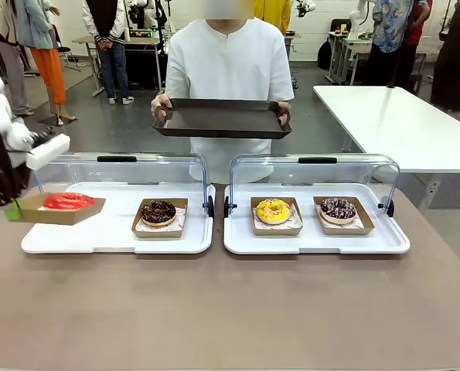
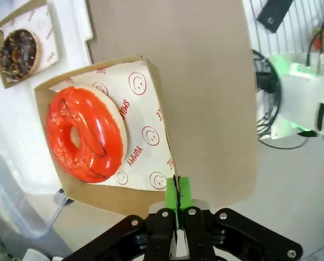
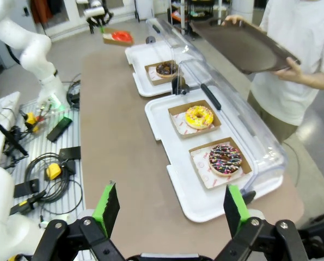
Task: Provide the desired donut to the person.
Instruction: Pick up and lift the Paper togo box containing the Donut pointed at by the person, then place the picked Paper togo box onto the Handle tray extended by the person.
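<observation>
A red-glazed donut (image 1: 69,201) (image 2: 85,133) lies in a brown cardboard tray (image 1: 59,219) (image 2: 151,136), which is lifted at the left end of the left display tray. My left gripper (image 1: 13,210) (image 2: 178,193) is shut on that tray's edge, green pads pinched together. Across the table stands the person (image 1: 226,62) (image 3: 303,32) in a white shirt, holding out a dark serving tray (image 1: 222,117) (image 3: 243,46) with both hands. My right gripper (image 3: 172,209) stands open above the table's near right end, with nothing between its fingers.
Two white display trays (image 1: 114,236) (image 1: 315,241) with raised clear lids sit side by side. They hold a chocolate donut (image 1: 158,212), a yellow donut (image 1: 274,210) and a sprinkled chocolate donut (image 1: 338,209). A white table (image 1: 400,124) stands at the back right.
</observation>
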